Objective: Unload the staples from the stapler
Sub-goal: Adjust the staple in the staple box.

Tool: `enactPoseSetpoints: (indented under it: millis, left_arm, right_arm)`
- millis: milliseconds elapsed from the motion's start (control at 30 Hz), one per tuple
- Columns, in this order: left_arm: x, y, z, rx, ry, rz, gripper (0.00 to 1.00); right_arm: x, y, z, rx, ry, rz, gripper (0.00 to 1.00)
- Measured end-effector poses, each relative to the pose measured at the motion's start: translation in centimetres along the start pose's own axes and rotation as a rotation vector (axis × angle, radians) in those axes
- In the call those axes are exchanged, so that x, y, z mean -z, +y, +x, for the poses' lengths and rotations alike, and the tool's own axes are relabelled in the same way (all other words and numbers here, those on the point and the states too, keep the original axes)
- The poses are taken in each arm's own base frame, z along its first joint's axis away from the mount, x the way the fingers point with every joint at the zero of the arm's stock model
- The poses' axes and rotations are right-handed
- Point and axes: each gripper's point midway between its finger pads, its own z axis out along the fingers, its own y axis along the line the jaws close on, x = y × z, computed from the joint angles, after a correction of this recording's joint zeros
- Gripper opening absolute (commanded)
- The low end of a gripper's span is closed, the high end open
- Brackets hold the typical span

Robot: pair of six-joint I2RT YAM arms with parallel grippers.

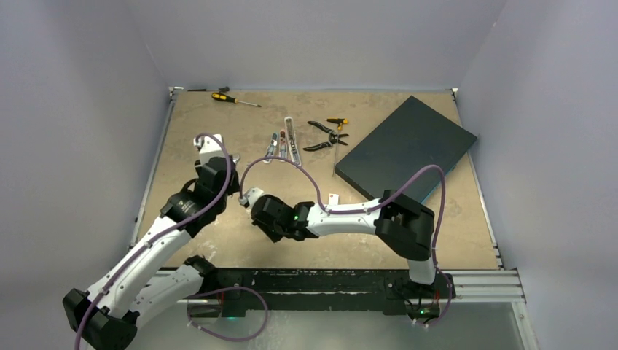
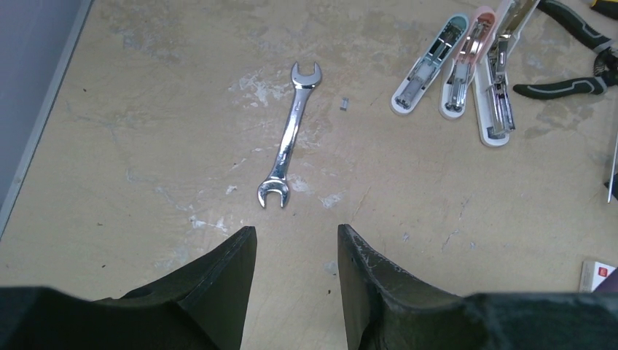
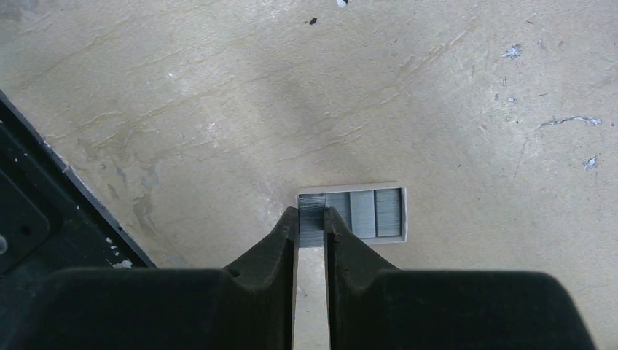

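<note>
While nipping staples [image 3: 312, 226] in right gripper [image 3: 311, 214] at the box [image 3: 364, 240], probably depositing; next, unclamp squarely and lift. Left gripper [image 2: 296, 232] parted, empty.

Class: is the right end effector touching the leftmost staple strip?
Touching. The right wrist view shows the right end effector clamped on the leftmost staple strip, no gap either side.

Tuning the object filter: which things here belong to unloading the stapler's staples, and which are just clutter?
Job: three opened staplers; staple strip between the jaws of the right gripper; staple box under it; loose staple bit near the wrench.
Lying about: wrench; pliers; screwdriver; dark panel.
</note>
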Motion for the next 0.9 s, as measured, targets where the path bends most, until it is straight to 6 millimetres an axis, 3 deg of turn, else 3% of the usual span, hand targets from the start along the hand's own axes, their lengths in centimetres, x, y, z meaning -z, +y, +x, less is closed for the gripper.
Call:
enactPoseSetpoints:
  millis: [367, 700, 900]
  left_arm:
    - [1.1, 1.0, -1.4, 0.047, -0.066, -0.013, 0.44]
    - [4.0, 5.7, -3.7, 0.195, -0.219, -0.148, 0.45]
    - [5.0, 7.2, -4.2, 0.255, -0.268, -0.192, 0.45]
  right_arm:
    - [0.0, -0.1, -0.2, -0.005, -0.012, 0.019, 0.17]
    - [0.0, -0.3, -0.1, 0.009, -0.010, 0.024, 0.17]
    - [0.0, -0.4, -0.2, 0.028, -0.011, 0.028, 0.17]
